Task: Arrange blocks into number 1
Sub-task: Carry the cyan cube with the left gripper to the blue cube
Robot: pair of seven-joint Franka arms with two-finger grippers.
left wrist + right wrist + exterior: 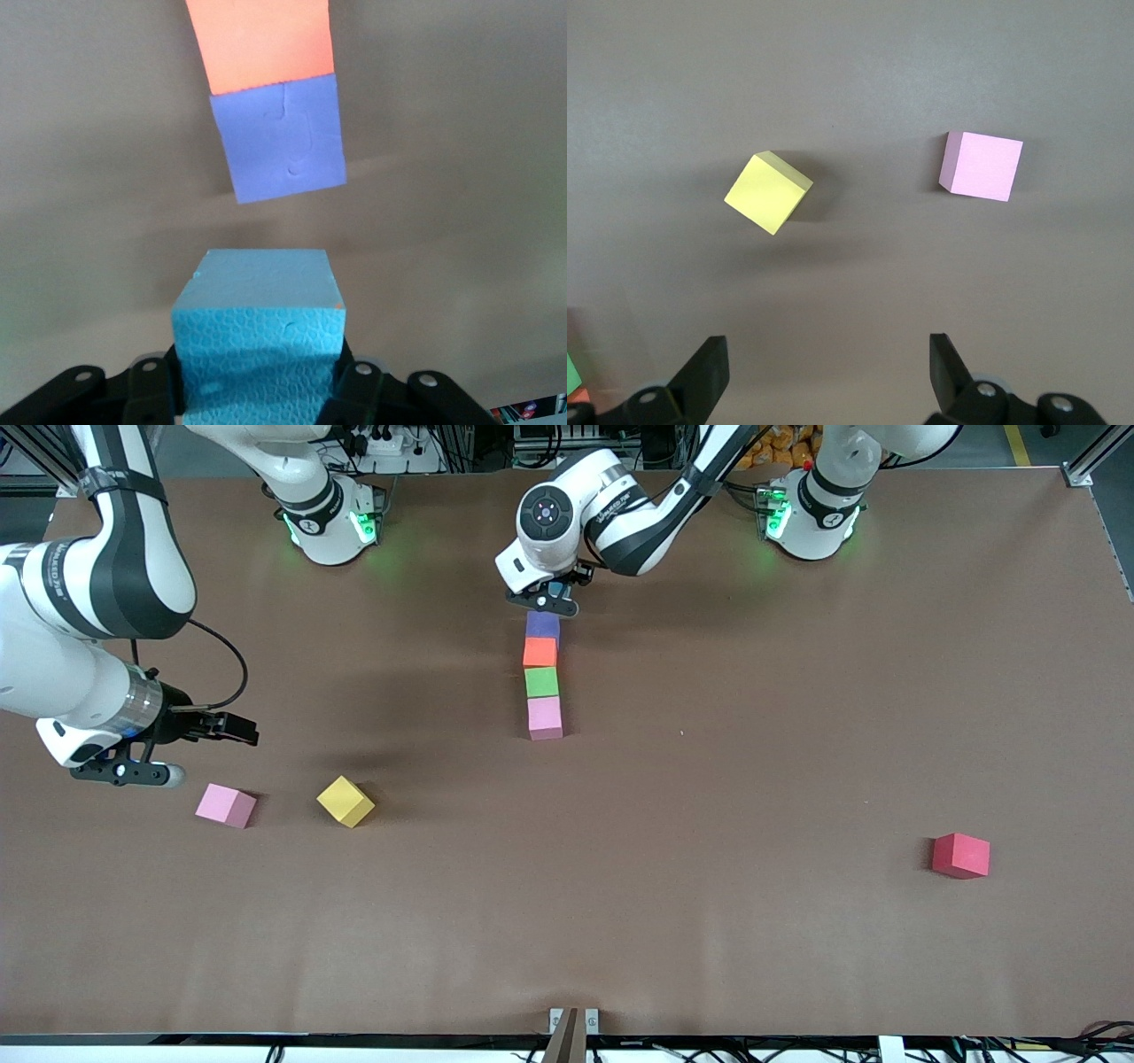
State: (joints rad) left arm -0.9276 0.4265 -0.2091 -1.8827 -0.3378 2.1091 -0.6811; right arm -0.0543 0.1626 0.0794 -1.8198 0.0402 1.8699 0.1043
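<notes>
1. Upper centre of the front view, the left gripper [551, 600] hangs over the table just above the top end of a column of 4 blocks: purple block [542, 624], orange block [539, 653], green block [541, 682] and a pink block [545, 717], each touching the next.
2. At the bottom centre of the left wrist view, that gripper's fingers are clamped on a light blue block [259, 341], with the purple block [279, 137] and orange block [262, 42] ahead of it.
3. The column's long axis runs up and down the front view, and the held block sits just off its purple end, roughly in line with it. I judge the coming move turns on that gap: the light blue block should go down touching the purple one, either extending the stroke or starting the flag of the 1.
4. Middle left of the front view, the right gripper [208, 731] waits with its fingers apart, over the table near a second pink block [226, 805] and the yellow block [345, 801].
5. Lower right of the front view lies the red block [960, 856], well apart from everything; the left arm's base is the nearer one.
</notes>
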